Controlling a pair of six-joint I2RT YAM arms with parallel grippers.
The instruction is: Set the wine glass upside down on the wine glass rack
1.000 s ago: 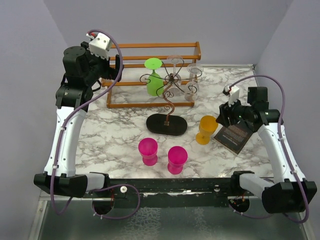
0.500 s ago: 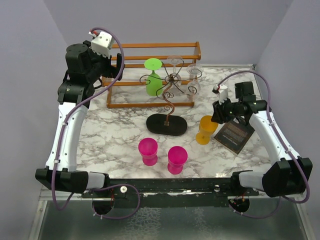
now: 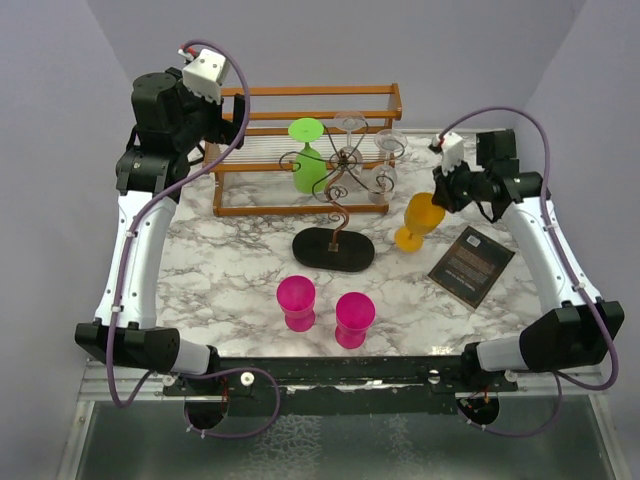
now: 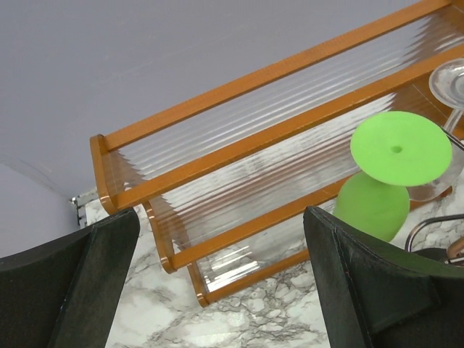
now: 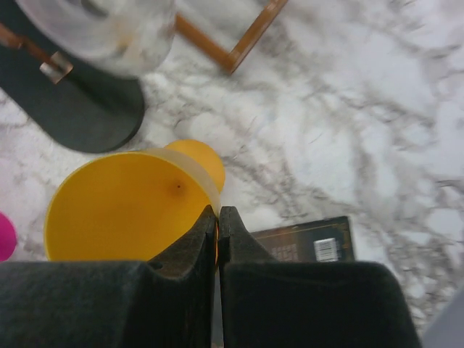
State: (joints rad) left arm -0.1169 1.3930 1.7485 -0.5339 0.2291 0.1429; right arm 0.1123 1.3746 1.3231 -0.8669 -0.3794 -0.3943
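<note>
A yellow wine glass (image 3: 418, 222) hangs tilted above the marble table, right of the wine glass rack (image 3: 335, 205). My right gripper (image 3: 441, 198) is shut on the glass's rim. In the right wrist view the fingertips of that gripper (image 5: 218, 212) pinch the rim's thin wall, with the yellow bowl (image 5: 123, 206) to their left and the rack's black base (image 5: 80, 109) beyond. A green glass (image 3: 308, 160) and clear glasses (image 3: 386, 160) hang upside down on the rack. My left gripper (image 3: 232, 135) is open and holds nothing, up beside the wooden shelf; its view (image 4: 221, 214) shows the green glass (image 4: 384, 181).
An orange-brown slatted shelf (image 3: 300, 110) (image 4: 254, 130) stands behind the rack. Two pink glasses (image 3: 296, 302) (image 3: 354, 318) stand upright near the front edge. A dark card (image 3: 471, 265) (image 5: 304, 238) lies flat at the right.
My right gripper has closed on the yellow glass's rim and carried it up and toward the back, tilting it. The left arm has shifted only slightly.
</note>
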